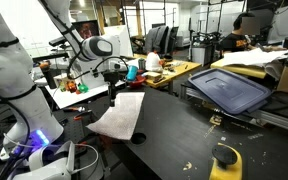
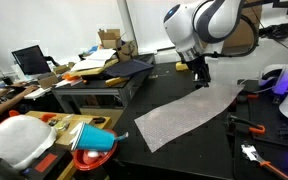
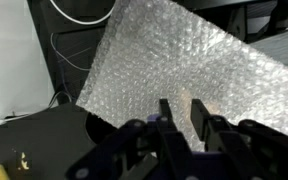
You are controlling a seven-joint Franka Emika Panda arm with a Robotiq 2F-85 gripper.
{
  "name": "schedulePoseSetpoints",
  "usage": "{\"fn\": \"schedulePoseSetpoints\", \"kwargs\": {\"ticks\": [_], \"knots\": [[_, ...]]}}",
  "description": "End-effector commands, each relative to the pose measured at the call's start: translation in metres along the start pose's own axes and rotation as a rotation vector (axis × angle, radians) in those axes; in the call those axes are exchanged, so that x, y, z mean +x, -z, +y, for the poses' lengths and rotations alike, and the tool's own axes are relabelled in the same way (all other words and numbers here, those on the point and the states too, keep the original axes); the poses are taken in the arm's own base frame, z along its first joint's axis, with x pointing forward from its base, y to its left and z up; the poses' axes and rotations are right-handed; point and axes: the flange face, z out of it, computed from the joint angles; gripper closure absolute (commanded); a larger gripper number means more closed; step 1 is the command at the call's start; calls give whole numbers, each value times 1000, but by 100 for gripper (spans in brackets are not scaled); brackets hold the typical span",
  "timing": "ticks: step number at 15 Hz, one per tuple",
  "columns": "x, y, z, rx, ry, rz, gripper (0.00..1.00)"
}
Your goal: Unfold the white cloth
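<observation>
The white cloth (image 1: 119, 115) is lying on the black bench (image 1: 184, 135), close to the robot's base and well apart from the dark blue tray (image 1: 232, 88). It is looking mostly flat. Whether a folded layer is sitting on top cannot be told.

The end effector (image 3: 182, 118) is being held low over one end of the cloth. In the wrist view its fingers (image 3: 168, 115) are standing narrowed, with a slim gap between them and cloth showing in that gap. The cloth is not being pinched.

Handling, judged: the cloth is being read as thin, light and limp, with a bumpy surface that should be giving decent friction. It is likely to drape and drag rather than hold its shape, and it is not fragile. A hold is best being taken at a corner or free edge of the top layer only, pinched shallow so the lower layer is not being caught. The risk is seen as both layers being lifted together, or the cloth sliding across the bench.
</observation>
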Motion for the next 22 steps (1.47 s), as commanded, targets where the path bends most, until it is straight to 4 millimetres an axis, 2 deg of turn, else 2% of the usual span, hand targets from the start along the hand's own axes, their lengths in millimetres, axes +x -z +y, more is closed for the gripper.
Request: {"fn": "schedulePoseSetpoints", "kwargs": {"ticks": [1,4,9,14,16,22], "knots": [[19,-6,-9,-77,-82,36,99],[32,-16,-23,-108,-152,44,100],[61,-44,-50,-132,-234,26,100],[112,-70,-70,-134,-277,18,100],[136,-65,-77,-99,-278,23,100],[177,-4,-98,27,-262,183,100]]}}
